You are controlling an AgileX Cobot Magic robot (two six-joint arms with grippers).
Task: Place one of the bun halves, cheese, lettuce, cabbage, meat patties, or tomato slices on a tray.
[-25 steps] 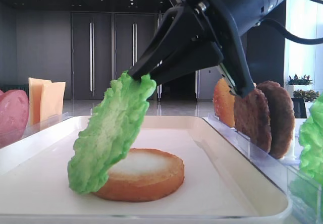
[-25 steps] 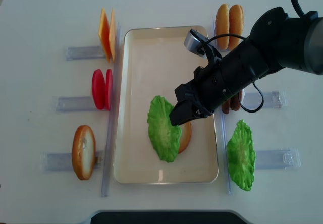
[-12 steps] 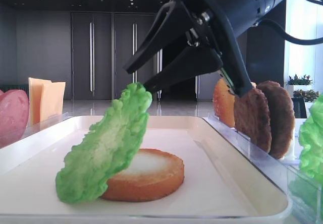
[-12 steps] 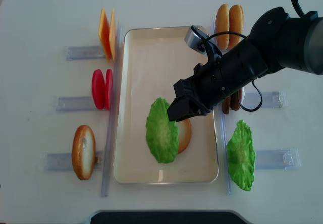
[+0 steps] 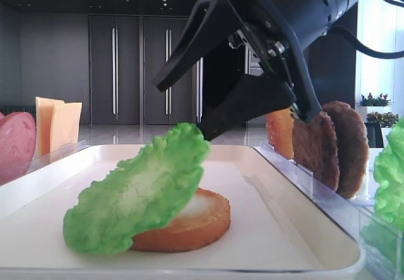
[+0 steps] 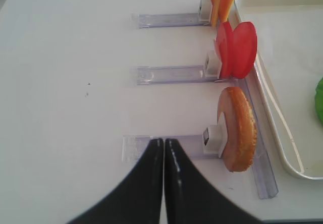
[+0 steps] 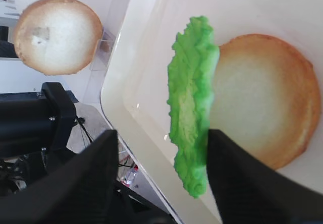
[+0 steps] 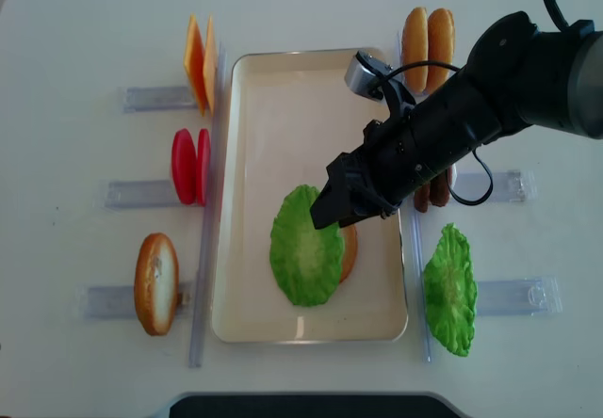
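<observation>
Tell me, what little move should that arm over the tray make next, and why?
Probably lift straight up and away. The right gripper stands open above the lettuce, which is free of its fingers and leans on the bun half in the tray. Rising clear would avoid brushing the leaf off.

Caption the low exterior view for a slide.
Right gripper open above lettuce leaning on a bun half in the tray.

bun half [image 8: 349,251]: mostly under lettuce [image 8: 305,258] | patties [image 8: 435,192]: behind arm
</observation>
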